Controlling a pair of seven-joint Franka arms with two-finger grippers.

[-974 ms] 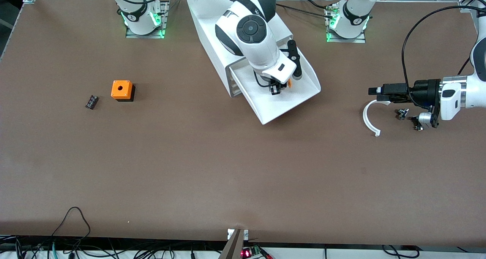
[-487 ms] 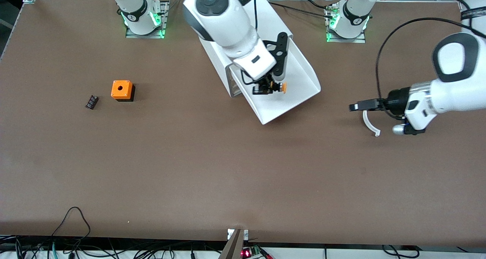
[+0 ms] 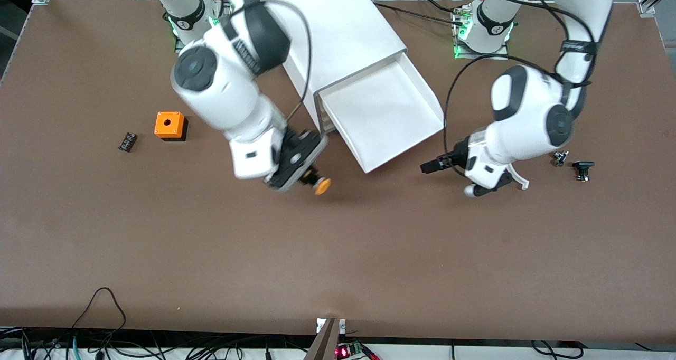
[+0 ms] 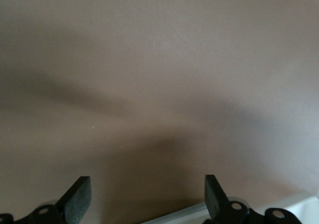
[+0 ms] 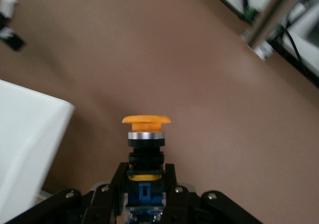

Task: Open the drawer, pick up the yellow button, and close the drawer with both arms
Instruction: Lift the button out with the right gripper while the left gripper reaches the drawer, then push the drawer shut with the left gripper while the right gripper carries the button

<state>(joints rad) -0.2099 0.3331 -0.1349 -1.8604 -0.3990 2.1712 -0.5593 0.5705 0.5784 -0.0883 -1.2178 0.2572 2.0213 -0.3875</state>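
Robot arms: 2. Grippers: 2, namely right gripper (image 3: 308,176) and left gripper (image 3: 429,167). Cabinet (image 3: 338,38): 1. Open drawer (image 3: 383,114): 1. Button (image 3: 320,185): 1. Orange cube (image 3: 169,125): 1. Small black parts on the table (image 3: 338,254): 3. White curved piece (image 3: 520,179): 1.

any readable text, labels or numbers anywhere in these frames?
None readable.
Round marks on both arm bases: too small to read.
Button held in the right hand: no lettering visible.
Orange cube, drawer, cabinet: plain.
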